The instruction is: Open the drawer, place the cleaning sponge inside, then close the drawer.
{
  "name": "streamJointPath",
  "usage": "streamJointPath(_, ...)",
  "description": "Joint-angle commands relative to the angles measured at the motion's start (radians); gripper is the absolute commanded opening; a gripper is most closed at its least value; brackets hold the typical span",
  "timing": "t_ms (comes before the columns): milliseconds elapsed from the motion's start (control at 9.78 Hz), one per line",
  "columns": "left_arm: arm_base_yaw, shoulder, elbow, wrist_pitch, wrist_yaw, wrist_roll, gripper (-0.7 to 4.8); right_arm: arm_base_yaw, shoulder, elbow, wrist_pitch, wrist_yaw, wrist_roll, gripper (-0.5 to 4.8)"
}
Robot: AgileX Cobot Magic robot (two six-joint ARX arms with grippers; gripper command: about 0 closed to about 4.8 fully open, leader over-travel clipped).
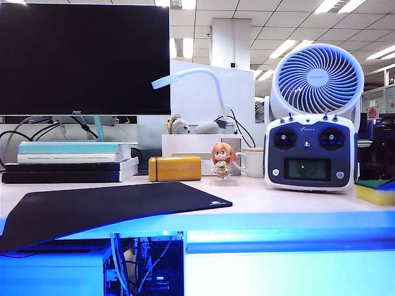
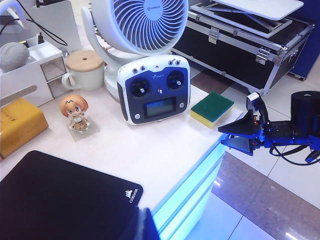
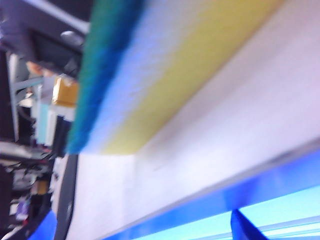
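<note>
The cleaning sponge (image 1: 374, 191), yellow foam with a dark green top, lies at the desk's far right edge, beside the controller. From the left wrist it shows as a green-topped block (image 2: 212, 107); in the right wrist view the sponge (image 3: 165, 85) is very close and blurred. My right gripper (image 2: 221, 138) hovers off the desk's right end, about level with the sponge, open and empty. One of its fingertips (image 3: 245, 227) shows against the blue-lit drawer front. The drawer (image 1: 290, 271) under the desktop is shut. Of my left gripper (image 2: 142, 226) only a dark finger shows, over the mouse pad's corner.
A white and navy controller (image 1: 310, 153) stands by the sponge, with a fan (image 1: 318, 79) behind it. A figurine (image 1: 223, 161), mug (image 2: 84, 69), yellow case (image 1: 175, 168), books and monitor fill the back. A black mouse pad (image 1: 111, 206) covers the left front. A black equipment case (image 2: 240, 50) lies on the floor.
</note>
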Motion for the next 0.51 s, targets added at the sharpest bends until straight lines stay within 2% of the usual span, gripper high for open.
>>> streamJointPath(102,0.000,-0.003,0.005,0.012,0.002,0.004,-0.05,0.001,-0.003,0.035,0.006,0.014,-0.009,4.79)
streamJointPath(511,0.000,-0.003,0.005,0.011,0.002,0.004,-0.05,0.000,-0.008,0.078,0.193,-0.122,0.051,4.79)
